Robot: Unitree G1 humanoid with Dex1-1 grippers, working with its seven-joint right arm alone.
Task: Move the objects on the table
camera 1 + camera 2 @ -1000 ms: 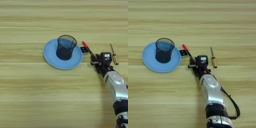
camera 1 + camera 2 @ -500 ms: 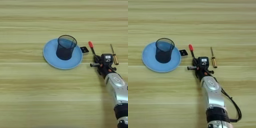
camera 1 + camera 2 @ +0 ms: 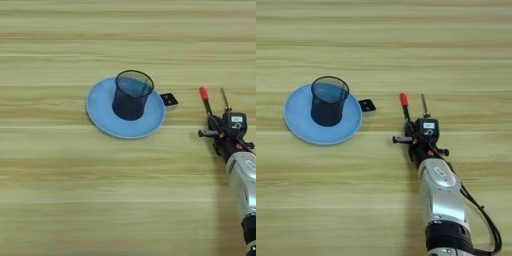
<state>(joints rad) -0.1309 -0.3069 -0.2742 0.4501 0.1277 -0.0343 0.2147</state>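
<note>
The tool [image 3: 407, 131] was clenched on the marker [image 3: 404, 106], red cap pointing away, well right of the plate [image 3: 296, 122] and its cup [image 3: 328, 100]. Best kept low and steady, clear of the screwdriver [image 3: 425, 105] just beside it.

right arm's silver forearm [image 3: 442, 192] in from bottom edge, gripper [image 3: 412, 135] low over table, black fingers closed around marker [image 3: 404, 106]

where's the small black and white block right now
The small black-and-white block lies flat on the wooden table, just off the right rim of the round light-blue plate, left of the red-capped marker.
</note>
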